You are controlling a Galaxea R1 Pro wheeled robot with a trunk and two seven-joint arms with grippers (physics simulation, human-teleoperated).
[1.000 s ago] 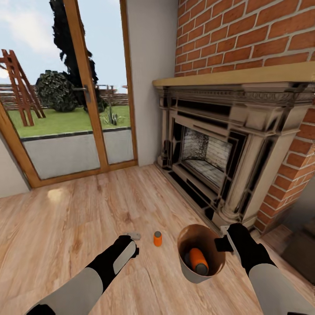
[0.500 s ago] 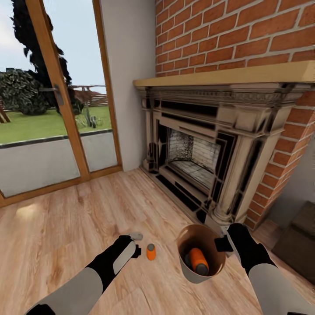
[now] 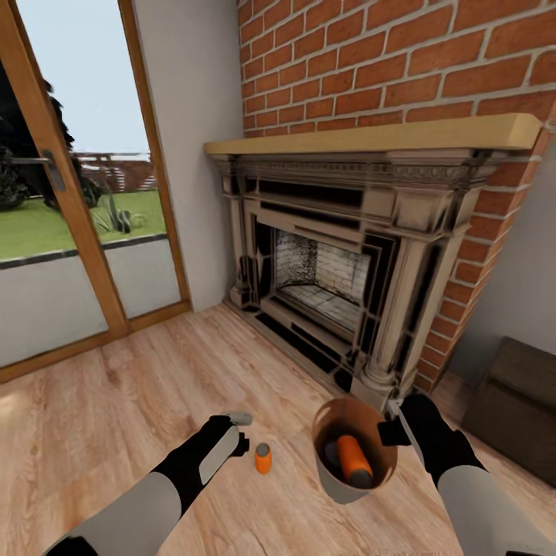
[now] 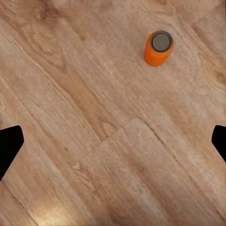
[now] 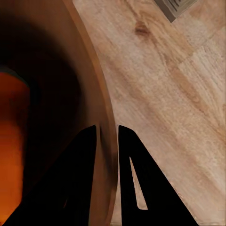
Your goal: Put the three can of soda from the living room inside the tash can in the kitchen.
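Observation:
One orange can of soda (image 3: 263,457) stands upright on the wood floor just right of my left gripper (image 3: 241,431). In the left wrist view the same can (image 4: 158,48) sits apart from the gripper (image 4: 113,143), whose fingers are wide open and empty. My right gripper (image 3: 390,431) is shut on the rim of the trash can (image 3: 330,480), holding it off the floor. Another orange can (image 3: 354,457) lies inside the bin. In the right wrist view, the two fingers (image 5: 134,179) pinch the bin wall (image 5: 89,89), and the can inside (image 5: 9,141) shows as an orange blur.
A red-brick fireplace (image 3: 340,255) with a wooden mantel stands straight ahead. A wood-framed glass door (image 3: 69,232) is to the left. A dark brown box-like piece (image 3: 517,401) sits at the right by the wall. Wood floor (image 3: 116,401) stretches to the left.
The whole view has swung right, so door and fireplace slid left in the picture. The floor can now shows lower and closer beside my left gripper. The bin stays in my right gripper.

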